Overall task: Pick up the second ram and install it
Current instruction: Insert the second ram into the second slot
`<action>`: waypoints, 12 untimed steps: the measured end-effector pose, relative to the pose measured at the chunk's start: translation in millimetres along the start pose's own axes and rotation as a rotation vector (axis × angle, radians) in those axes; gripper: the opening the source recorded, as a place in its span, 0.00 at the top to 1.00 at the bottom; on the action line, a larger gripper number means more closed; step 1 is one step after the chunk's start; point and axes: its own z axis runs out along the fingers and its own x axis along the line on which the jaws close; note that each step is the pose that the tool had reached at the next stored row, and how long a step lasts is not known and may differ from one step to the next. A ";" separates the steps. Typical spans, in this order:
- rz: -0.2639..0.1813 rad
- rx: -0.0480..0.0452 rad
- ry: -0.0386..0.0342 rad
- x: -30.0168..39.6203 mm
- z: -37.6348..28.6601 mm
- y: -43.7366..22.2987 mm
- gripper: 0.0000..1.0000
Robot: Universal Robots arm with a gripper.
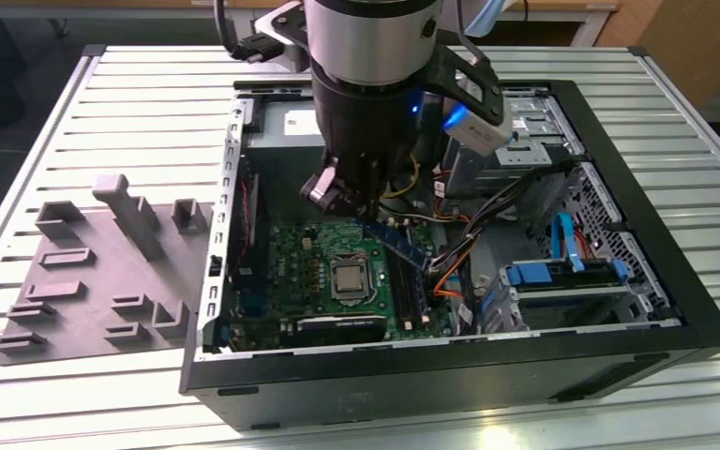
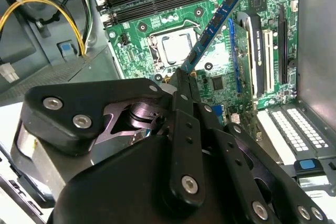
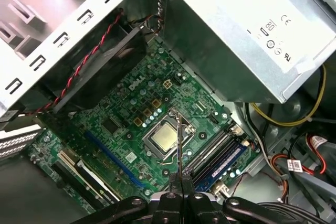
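- At the exterior view's left, a grey holder tray (image 1: 97, 272) lies on the slatted metal table (image 1: 35, 394), just beside the open black computer case (image 1: 460, 375).
- Inside the case the green motherboard (image 1: 304, 253) lies flat, with its processor socket (image 1: 350, 278) near the middle.
- My pincer (image 1: 353, 211) hangs over the board close above the socket. It is clamped tight on one end of the second ram (image 1: 400, 246).
- The stick is in the air and tilted, its free end slanting down toward the exterior view's right. It is not seated in any slot.
- In the second wrist view the stick runs from my fingertips (image 2: 181, 80) out across the board at an angle to the slots.
- In the first wrist view I see it edge-on, a thin line over the socket. The memory slots (image 3: 207, 153) lie just beside it, and a blue stick (image 3: 226, 162) sits in one of them.
- Toward the exterior view's right, orange and black cables (image 1: 454, 272) run past the board to a drive cage (image 1: 561, 281) with blue brackets.
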 end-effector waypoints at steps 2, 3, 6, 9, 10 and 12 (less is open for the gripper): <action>0.016 0.0009 -0.0002 0.0 0.0 0.0 0.88; 0.024 0.0015 -0.0002 0.0 0.0 0.0 0.88; 0.048 0.0029 -0.0004 0.0 0.0 0.0 0.88; 0.073 0.0044 -0.0007 0.0 0.1 0.0 0.88; 0.082 0.0049 -0.0007 0.0 0.1 0.0 0.88; 0.098 0.0060 -0.0008 0.0 0.1 0.0 0.88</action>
